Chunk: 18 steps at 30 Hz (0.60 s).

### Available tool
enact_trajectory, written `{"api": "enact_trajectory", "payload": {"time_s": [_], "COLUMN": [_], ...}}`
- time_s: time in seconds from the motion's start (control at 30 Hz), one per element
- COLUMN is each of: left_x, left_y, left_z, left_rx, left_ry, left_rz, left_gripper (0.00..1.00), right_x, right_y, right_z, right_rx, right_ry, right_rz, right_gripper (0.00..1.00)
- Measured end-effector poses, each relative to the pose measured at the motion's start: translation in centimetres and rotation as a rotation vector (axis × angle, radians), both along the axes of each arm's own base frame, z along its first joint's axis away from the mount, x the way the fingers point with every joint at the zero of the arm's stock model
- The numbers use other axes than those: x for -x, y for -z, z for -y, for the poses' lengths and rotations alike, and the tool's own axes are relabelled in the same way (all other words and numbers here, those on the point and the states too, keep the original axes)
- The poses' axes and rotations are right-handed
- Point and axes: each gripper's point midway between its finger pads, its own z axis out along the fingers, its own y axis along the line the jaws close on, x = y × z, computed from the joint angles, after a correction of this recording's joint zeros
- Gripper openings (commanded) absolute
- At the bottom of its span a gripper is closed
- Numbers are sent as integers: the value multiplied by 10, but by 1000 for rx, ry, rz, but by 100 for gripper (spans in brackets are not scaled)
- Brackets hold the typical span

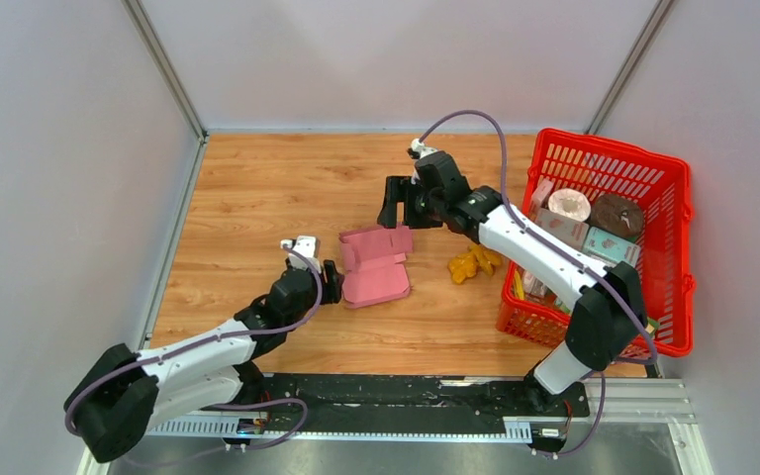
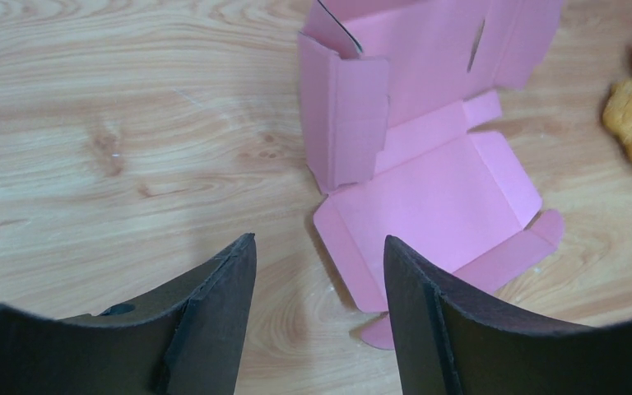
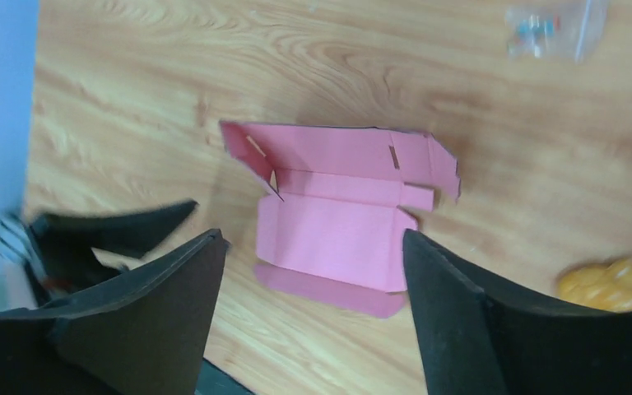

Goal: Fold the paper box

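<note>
The pink paper box (image 1: 376, 265) lies mid-table as a partly folded cut-out, with a flat panel and flaps spread on the wood and one side wall raised. My left gripper (image 1: 332, 282) sits low, just left of it, open and holding nothing. In the left wrist view the paper box (image 2: 428, 189) lies just ahead and to the right of the left gripper (image 2: 319, 240). My right gripper (image 1: 399, 205) hovers just beyond the box's far edge, open and empty. The right wrist view looks down on the paper box (image 3: 337, 218) between the wide fingers of the right gripper (image 3: 313, 234).
A red mesh basket (image 1: 673, 178) with several printed cartons stands at the right. A yellow toy (image 1: 472, 263) lies between the box and the basket. A small clear bag (image 3: 555, 29) lies on the wood in the right wrist view. Grey walls enclose the table.
</note>
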Motion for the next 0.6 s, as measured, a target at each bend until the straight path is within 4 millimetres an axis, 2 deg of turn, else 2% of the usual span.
{"api": "enact_trajectory", "payload": {"time_s": [0.1, 0.2, 0.3, 0.4, 0.47, 0.6], "left_x": [1, -1, -8, -9, -5, 4], "left_y": [-13, -35, -65, -82, -77, -46], "left_z": [-12, -25, -32, -27, -21, -13], "left_rx": [66, 151, 214, 255, 261, 231], "left_ry": [-51, -95, -120, -91, -59, -20], "left_rz": [-10, -19, -25, -43, -83, -213], "left_gripper": [68, 68, 68, 67, 66, 67], "right_x": [2, -12, -29, -43, -49, -67], "right_y": [-19, -22, -2, 28, 42, 51], "right_z": [0, -15, -31, -41, -45, -56], "right_rx": [70, 153, 225, 277, 294, 324], "right_ry": [-239, -475, -660, -801, -860, -922], "right_rz": [137, 235, 281, 267, 244, 251], "right_gripper": [81, 78, 77, 77, 76, 79]}}
